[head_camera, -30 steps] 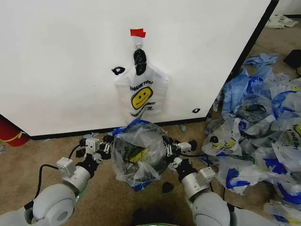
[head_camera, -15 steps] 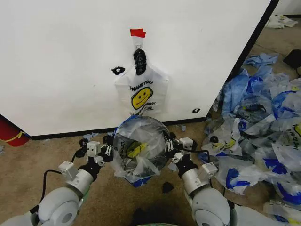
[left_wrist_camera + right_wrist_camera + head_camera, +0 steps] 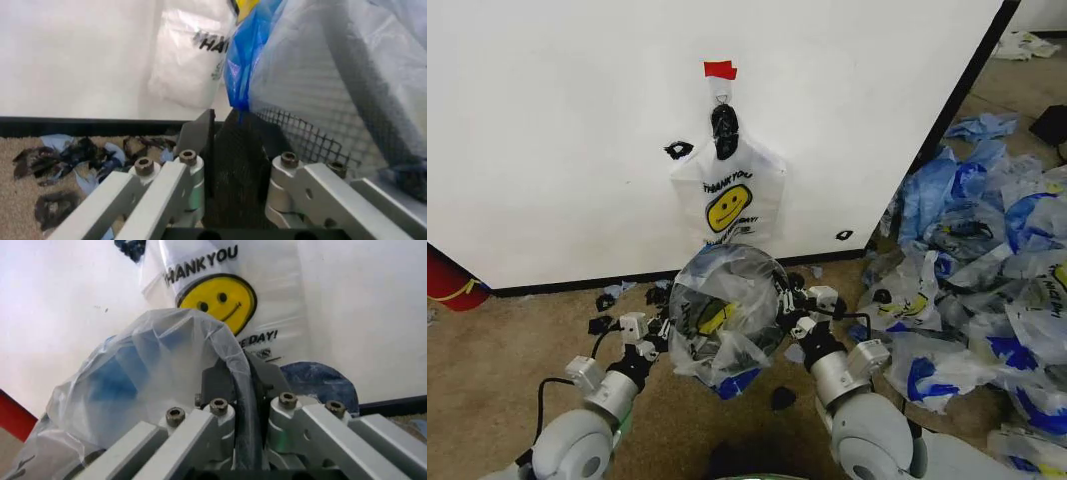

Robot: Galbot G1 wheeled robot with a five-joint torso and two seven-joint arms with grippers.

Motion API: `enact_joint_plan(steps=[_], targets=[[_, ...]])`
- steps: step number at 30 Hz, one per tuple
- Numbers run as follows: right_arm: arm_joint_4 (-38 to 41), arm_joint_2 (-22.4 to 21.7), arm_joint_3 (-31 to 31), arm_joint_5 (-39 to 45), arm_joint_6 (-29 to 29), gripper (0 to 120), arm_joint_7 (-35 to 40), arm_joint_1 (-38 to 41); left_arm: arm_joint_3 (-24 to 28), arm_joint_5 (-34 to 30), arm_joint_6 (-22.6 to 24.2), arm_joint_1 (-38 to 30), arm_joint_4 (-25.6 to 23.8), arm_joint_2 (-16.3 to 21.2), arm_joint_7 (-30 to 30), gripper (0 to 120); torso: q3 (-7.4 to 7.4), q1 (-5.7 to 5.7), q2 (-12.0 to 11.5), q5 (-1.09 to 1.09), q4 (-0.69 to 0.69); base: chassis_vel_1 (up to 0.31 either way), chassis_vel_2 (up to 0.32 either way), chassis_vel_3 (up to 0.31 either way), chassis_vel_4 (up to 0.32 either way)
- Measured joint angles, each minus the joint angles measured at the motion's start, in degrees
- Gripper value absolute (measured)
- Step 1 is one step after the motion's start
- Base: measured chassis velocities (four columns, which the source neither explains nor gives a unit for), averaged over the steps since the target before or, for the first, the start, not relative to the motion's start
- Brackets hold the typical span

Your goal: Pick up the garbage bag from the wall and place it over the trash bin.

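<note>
Two grippers, one bin between them. On the left, my left gripper [image 3: 655, 330] is partly open around the black mesh wall of the small round black trash bin [image 3: 685, 322]; the thin translucent whitish garbage bag [image 3: 727, 310] with its yellow smiley print is draped over the bin, just in front of the plain white wall [image 3: 557, 140]. On the right, my right gripper [image 3: 789, 308] pinches rim and film together. This plastic looks light, limp and slippery, so I judge the rim-backed edge the safest hold.

trash bin [image 3: 727, 318] mostly veiled by garbage bag [image 3: 742, 290]; red object [image 3: 447, 280] edge-cropped
</note>
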Motion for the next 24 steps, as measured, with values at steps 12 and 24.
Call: enact_joint_plan(steps=[12,24], targets=[[0.21,-0.58,0.05,-0.12,0.07,1,-0.23,-0.35,-1.45,-1.97,0.07,-0.63,-1.7,6.21,0.5,16,0.0,0.0,0.0,0.0,0.0,0.0,0.0,0.0,0.0],[1.74,-1.82,0.22,0.4,0.48,1,-0.98,-0.35,-1.7,-3.93,0.21,-1.37,-1.0,10.99,1.1,0,0.0,0.0,0.0,0.01,0.0,0.0,0.0,0.0,0.0]])
